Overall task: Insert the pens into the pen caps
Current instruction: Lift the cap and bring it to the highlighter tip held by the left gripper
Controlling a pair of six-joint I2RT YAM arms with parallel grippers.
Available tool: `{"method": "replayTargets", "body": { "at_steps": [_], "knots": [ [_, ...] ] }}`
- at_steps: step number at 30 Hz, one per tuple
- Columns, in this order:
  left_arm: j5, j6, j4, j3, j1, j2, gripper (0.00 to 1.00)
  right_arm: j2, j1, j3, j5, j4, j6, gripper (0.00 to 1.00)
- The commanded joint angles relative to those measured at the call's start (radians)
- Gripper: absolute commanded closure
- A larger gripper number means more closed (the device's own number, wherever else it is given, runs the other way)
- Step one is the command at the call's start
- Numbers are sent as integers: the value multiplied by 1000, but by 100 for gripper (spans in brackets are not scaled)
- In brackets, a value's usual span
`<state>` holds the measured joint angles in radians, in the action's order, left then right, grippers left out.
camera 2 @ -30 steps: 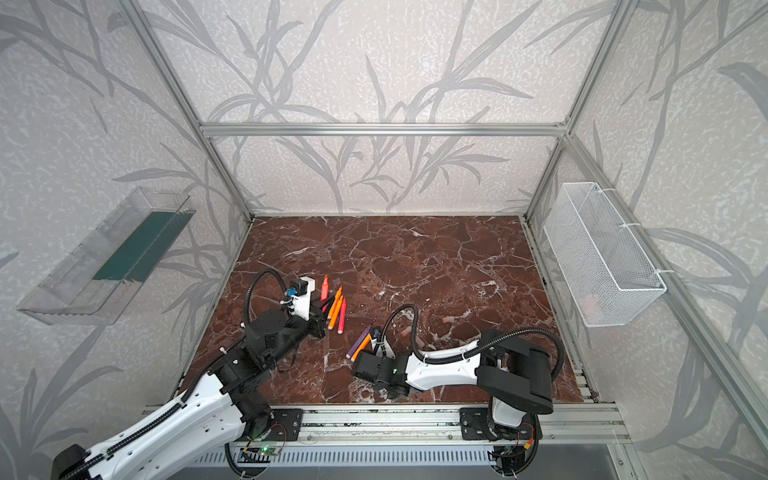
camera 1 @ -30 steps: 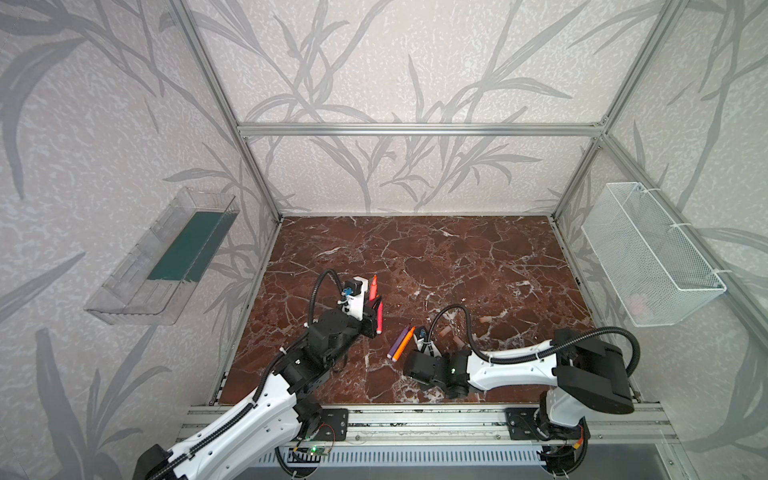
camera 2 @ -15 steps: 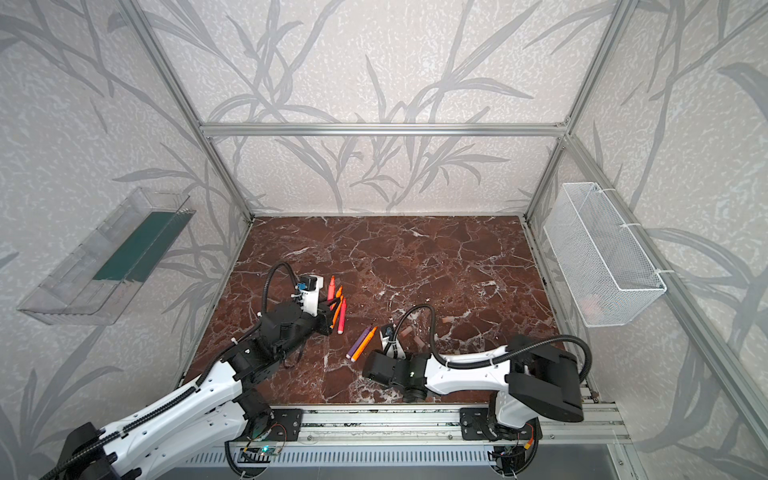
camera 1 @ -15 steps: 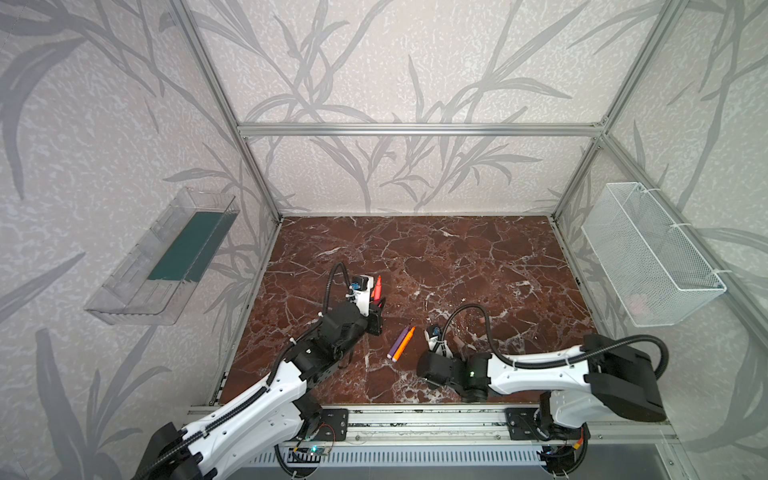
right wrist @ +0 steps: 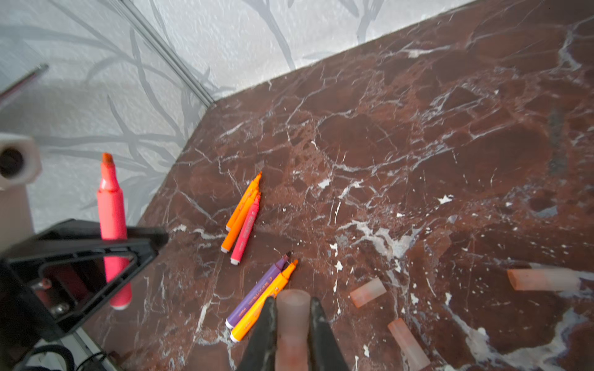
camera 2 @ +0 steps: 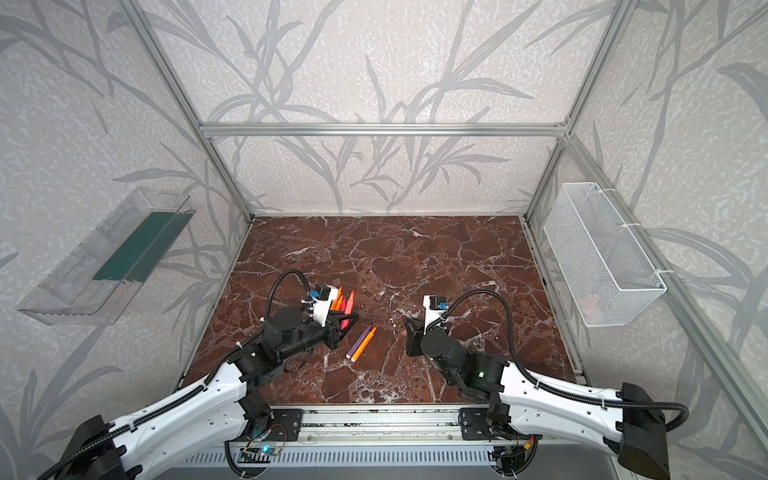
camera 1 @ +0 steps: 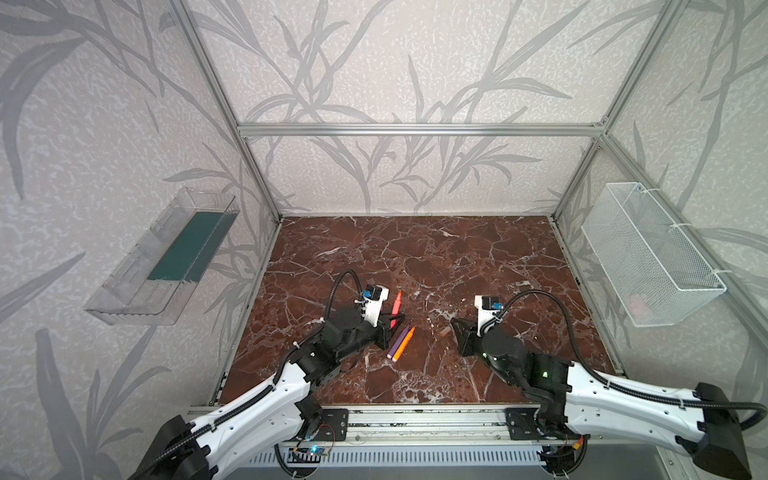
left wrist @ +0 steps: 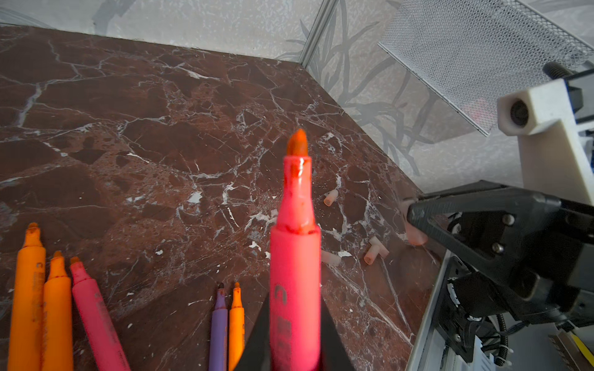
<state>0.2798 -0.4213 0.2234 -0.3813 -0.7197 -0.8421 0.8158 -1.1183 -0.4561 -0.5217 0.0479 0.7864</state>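
Note:
My left gripper [left wrist: 295, 321] is shut on a pink-red pen [left wrist: 295, 257]. The pen's orange-red tip points away from the wrist, and it is held above the marble in both top views [camera 1: 397, 301] [camera 2: 351, 301]. My right gripper [right wrist: 292, 305] is shut on a translucent pinkish pen cap [right wrist: 292, 324], open end forward. It faces the left gripper [right wrist: 138, 237] across a gap. A purple pen [right wrist: 257, 294] and an orange pen [right wrist: 270, 297] lie side by side between the grippers. Two orange pens and a pink one [right wrist: 244, 212] lie together farther back. Loose caps [right wrist: 368, 292] [right wrist: 543, 279] [right wrist: 406, 342] lie near the right gripper.
A white mesh basket [camera 1: 648, 257] hangs on the right wall and a clear tray [camera 1: 166, 266] on the left wall. The brown marble floor [camera 1: 415, 257] stretches to the back wall. An aluminium rail [camera 1: 415, 415] runs along the front edge.
The right arm has swung right and lifted off the marble with the cap in its jaws. The left gripper has shifted slightly right, holding the pink-red pen.

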Motion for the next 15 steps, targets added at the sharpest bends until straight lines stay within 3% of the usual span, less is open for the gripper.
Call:
{"method": "replayTargets", "body": {
  "at_steps": [1, 9, 15],
  "knots": [
    [74, -5, 110, 19, -26, -28, 100, -62, 11, 9, -28, 121, -49, 94],
    [-43, 34, 198, -42, -215, -186, 100, -119, 18, 37, -27, 271, -56, 92],
    [-42, 34, 264, -56, -247, -248, 100, -70, 22, 44, 44, 402, -74, 91]
  ]
}}
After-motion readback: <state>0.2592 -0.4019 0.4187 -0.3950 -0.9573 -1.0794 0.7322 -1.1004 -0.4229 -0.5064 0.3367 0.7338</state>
